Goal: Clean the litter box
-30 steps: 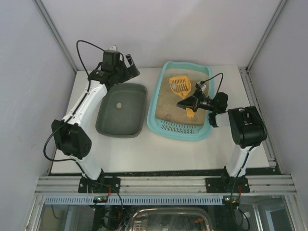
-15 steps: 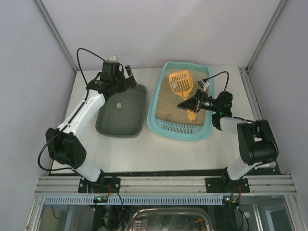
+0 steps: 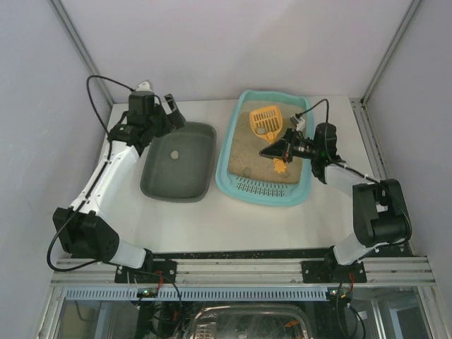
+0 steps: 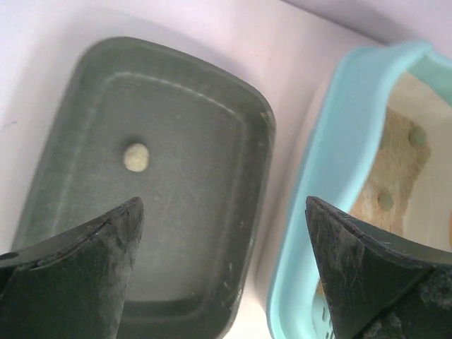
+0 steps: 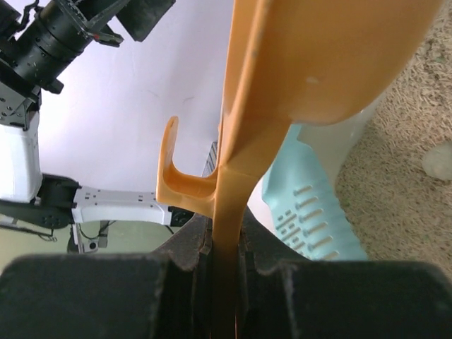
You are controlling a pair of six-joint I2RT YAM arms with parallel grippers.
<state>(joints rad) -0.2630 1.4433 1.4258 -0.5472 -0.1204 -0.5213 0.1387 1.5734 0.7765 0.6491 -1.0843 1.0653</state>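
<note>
- My left tool [image 4: 222, 212] hangs wide open by the grey tray [image 4: 198, 141], holding nothing.
- My right tool [image 3: 274, 150] grips the orange scoop [image 3: 265, 121] by its handle over the litter box [image 3: 265, 188], just beside that tray.

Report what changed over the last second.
The left gripper, open, swung left, away from the far rim of the dark tray. The right arm shifted its elbow rightward. Unchanged: right gripper shut on the yellow scoop over the litter box; pellet in the tray.
</note>
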